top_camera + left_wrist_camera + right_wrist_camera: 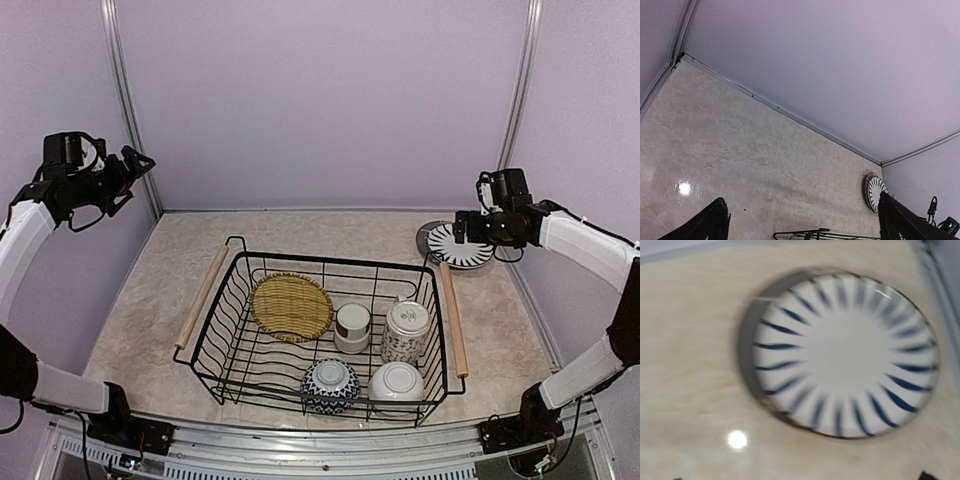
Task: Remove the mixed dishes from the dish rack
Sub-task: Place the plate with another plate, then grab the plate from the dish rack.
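Striped plate (462, 245) lay flat on the table (150, 300), just beyond the rack's (335, 262) far right corner. I saw the right gripper (460, 228) over it, fingers apart and empty. Mat (291, 306), white cup (352, 327), tall cup (405, 332), blue bowl (330, 386) and white bowl (396, 384) sat in the rack. Left gripper (140, 172) hung high at left, fingers spread.

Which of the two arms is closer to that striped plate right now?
Right. The right gripper hangs just above the striped plate. The left gripper is raised high at the far left, across the rack from it.
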